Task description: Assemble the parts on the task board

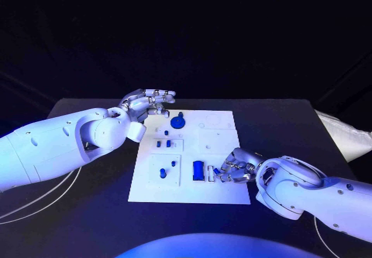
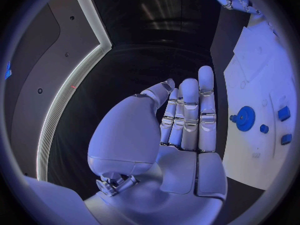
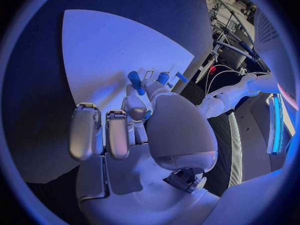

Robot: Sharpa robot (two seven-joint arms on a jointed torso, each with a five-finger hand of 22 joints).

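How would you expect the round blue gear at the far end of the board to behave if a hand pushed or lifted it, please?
The blue gear looks like a flat toothed disc lying on the task board, so it would probably slide, not roll. It seems small, thin and rigid, so likely light. Its low edge may be awkward to pinch.

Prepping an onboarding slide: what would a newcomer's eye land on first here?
The white task board lit in the middle of the black table, dotted with small blue parts, the blue gear near its far edge. Then the hands: the right hand low on the board's near right area, the left hand raised off its far left corner.
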